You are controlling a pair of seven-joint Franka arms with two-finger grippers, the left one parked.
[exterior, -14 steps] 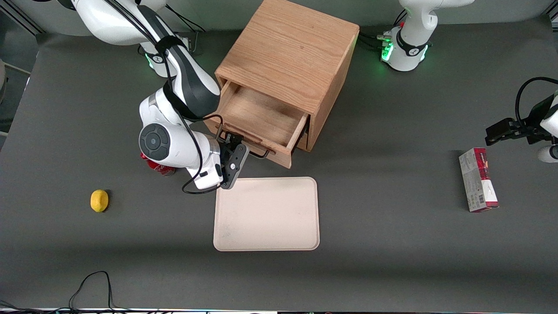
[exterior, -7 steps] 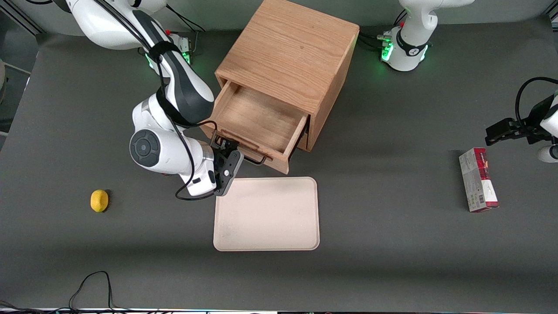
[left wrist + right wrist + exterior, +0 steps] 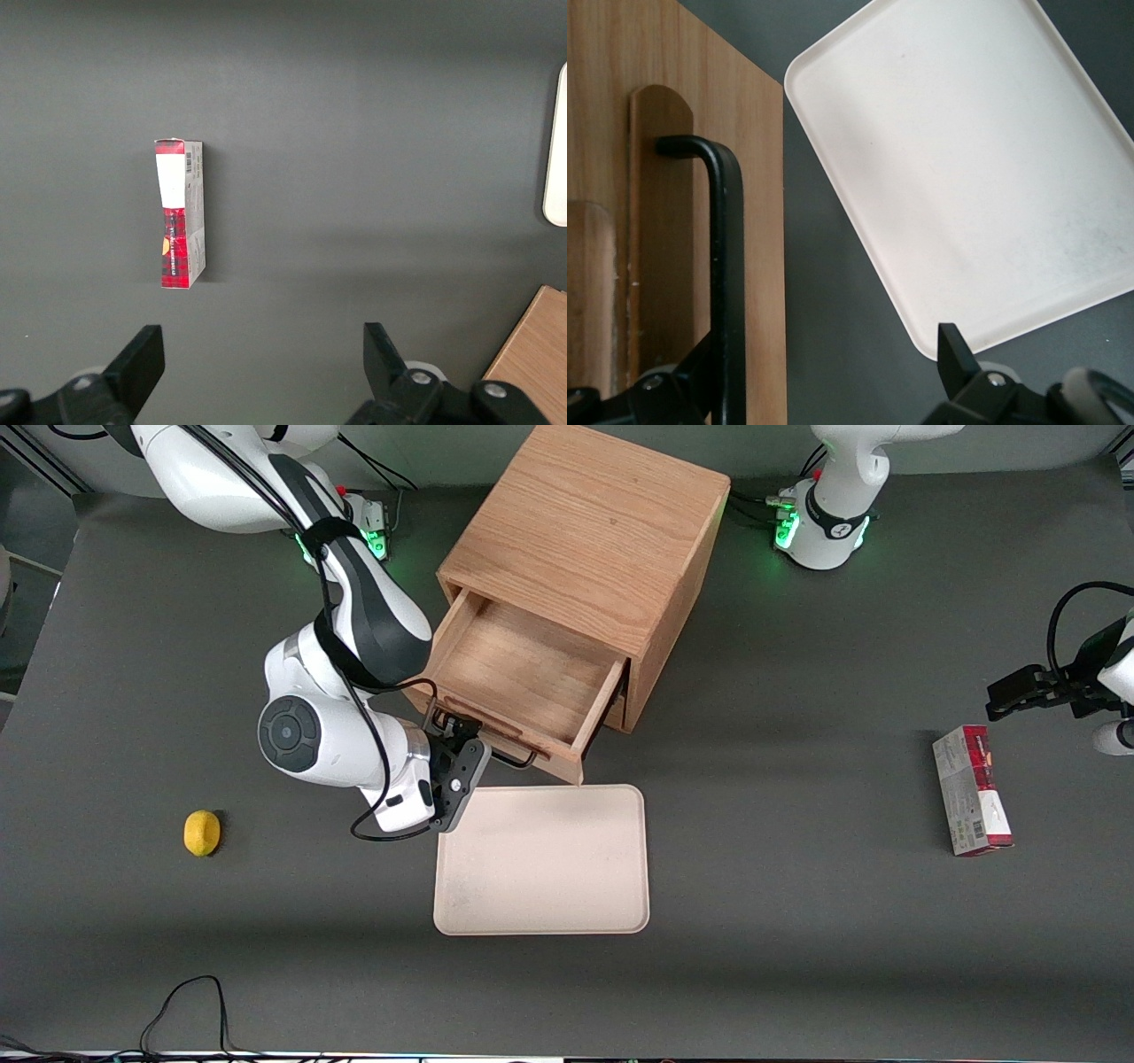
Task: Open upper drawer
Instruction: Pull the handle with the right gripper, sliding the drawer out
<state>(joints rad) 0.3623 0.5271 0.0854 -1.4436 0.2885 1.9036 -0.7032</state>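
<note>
Here, in the front view:

1. Cabinet [image 3: 585, 540]: stands at 12 o'clock of the tray [image 3: 540, 859].
2. Upper drawer [image 3: 523, 669]: projects toward 7 o'clock, largely open. The pull is best kept straight along the runners so it does not bind.
3. Gripper [image 3: 454, 737]: fingers spread and hooking the handle [image 3: 726, 248], not pinching it.
4. Change: the drawer is farther out than a second ago, and its corner now reaches the tray rim.

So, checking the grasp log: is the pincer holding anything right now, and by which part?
Nothing is clamped: the pincer stands open around the black metal bar handle of the light oak upper drawer.
</note>
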